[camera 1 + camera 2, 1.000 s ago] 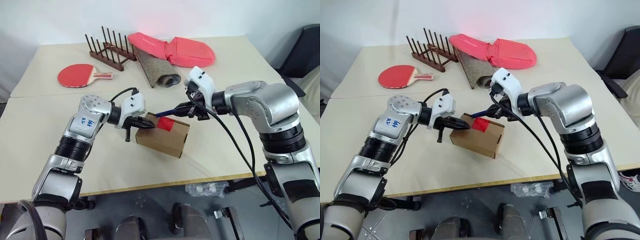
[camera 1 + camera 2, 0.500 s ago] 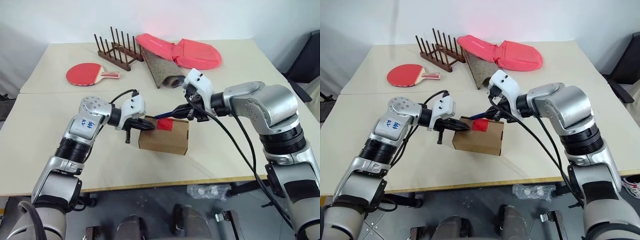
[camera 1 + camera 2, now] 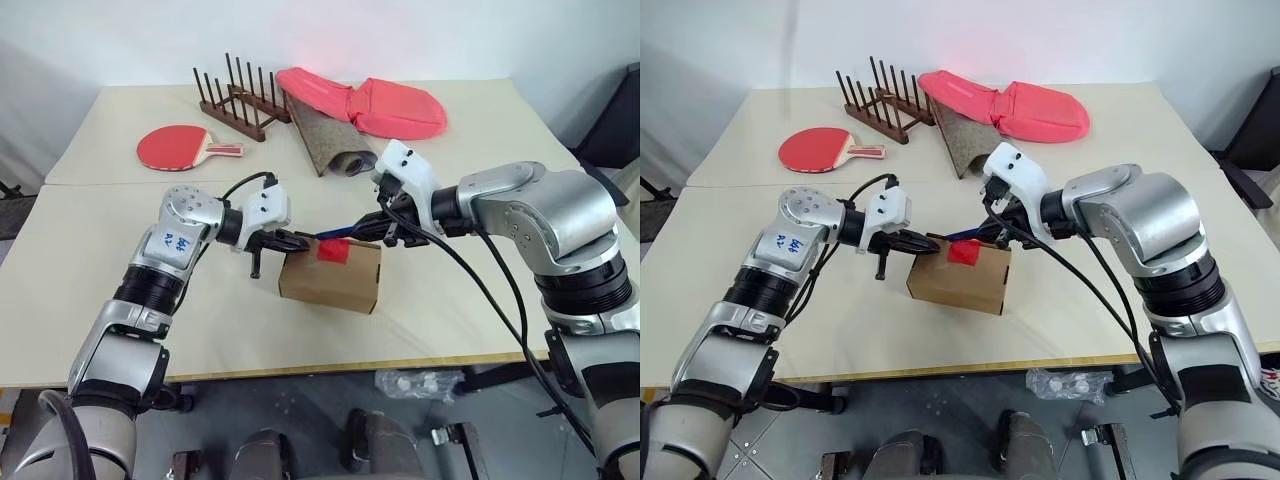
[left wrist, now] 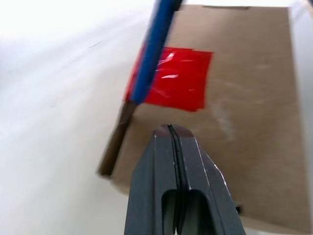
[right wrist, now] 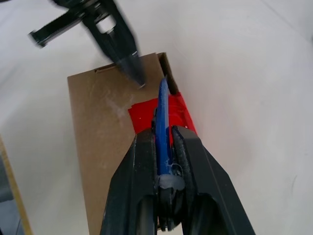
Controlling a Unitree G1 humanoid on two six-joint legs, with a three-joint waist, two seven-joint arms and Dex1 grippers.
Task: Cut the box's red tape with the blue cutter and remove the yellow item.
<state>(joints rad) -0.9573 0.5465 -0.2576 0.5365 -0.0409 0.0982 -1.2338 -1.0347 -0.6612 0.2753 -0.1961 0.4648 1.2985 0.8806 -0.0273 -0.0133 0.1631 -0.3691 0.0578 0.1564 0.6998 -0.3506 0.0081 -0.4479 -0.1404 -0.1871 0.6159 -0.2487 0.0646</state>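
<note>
The brown cardboard box point(image 3: 330, 285) lies near the table's front, with the red tape point(image 3: 333, 251) on its top edge. My right gripper point(image 3: 385, 228) is shut on the blue cutter point(image 3: 340, 232), whose tip rests over the red tape point(image 5: 183, 110) at the flap edge. My left gripper point(image 3: 298, 241) is shut and empty. Its tip point(image 4: 169, 128) sits at the box's top near the left corner, close beside the tape point(image 4: 178, 85); I cannot tell whether it touches. The yellow item is hidden.
At the back of the table lie a red paddle point(image 3: 180, 148), a wooden peg rack point(image 3: 238, 98), a rolled brown mat point(image 3: 325, 140) and a red padded cover point(image 3: 370, 100). A dark chair point(image 3: 610, 120) stands at the right.
The whole view has shifted. The box has turned to lie squarer to the table's front edge. Both grippers stay at the box, with the cutter tip still on the tape.
</note>
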